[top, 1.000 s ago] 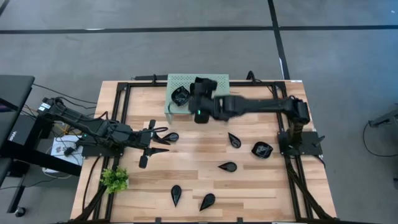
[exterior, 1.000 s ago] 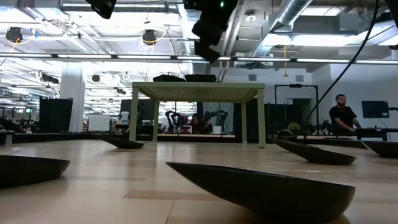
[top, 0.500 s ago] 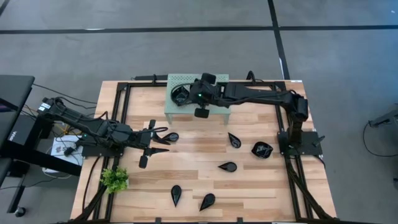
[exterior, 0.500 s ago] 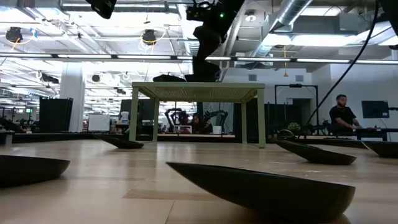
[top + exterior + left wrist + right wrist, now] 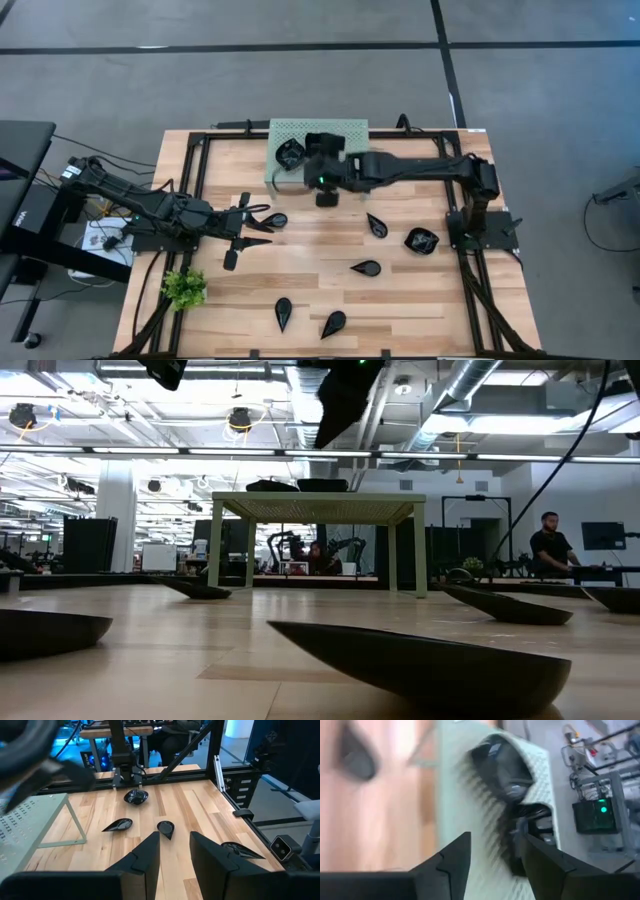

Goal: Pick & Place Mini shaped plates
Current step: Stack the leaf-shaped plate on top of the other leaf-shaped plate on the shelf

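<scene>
While its jaws stand empty, apparently apart, the right gripper should lift straight off the rack, sparing the plates.

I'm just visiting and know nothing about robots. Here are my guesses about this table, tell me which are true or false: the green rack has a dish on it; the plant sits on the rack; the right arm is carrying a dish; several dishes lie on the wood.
1. A black dish sits on the mint-green rack. True.
2. The small plant stands on the rack. False: it stands on the wooden table, at the near left corner.
3. The right end effector carries a dish. False: its fingers are apart with nothing between them.
4. Several dishes lie on the wood. True, for example a teardrop dish.
</scene>
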`<state>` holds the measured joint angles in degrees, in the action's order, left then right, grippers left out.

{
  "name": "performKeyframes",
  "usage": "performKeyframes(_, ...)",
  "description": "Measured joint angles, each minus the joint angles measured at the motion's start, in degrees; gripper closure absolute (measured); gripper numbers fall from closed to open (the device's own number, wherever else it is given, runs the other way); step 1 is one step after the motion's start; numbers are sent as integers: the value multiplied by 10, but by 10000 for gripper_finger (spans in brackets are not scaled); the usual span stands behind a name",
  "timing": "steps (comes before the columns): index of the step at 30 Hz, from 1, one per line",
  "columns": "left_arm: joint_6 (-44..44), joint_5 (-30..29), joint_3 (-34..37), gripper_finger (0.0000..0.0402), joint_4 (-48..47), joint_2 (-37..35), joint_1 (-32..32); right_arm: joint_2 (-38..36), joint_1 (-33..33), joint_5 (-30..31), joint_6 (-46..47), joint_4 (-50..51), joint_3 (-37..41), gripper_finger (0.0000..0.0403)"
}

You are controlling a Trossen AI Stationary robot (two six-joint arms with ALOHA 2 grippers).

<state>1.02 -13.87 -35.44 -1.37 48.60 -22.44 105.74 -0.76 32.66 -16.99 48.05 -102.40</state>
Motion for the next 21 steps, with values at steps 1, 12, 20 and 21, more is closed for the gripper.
performKeyframes(1,0,0,0,293,0,0,0,-2,17,6,6,33,-11,238)
performKeyframes(12,0,0,19,293,2,8,0,-50,179,-10,332,375,-79,246)
performKeyframes(20,0,0,30,293,16,10,0,-103,253,-122,522,376,77,265)
performKeyframes(21,0,0,30,293,16,10,-1,-110,260,-136,544,372,109,268)
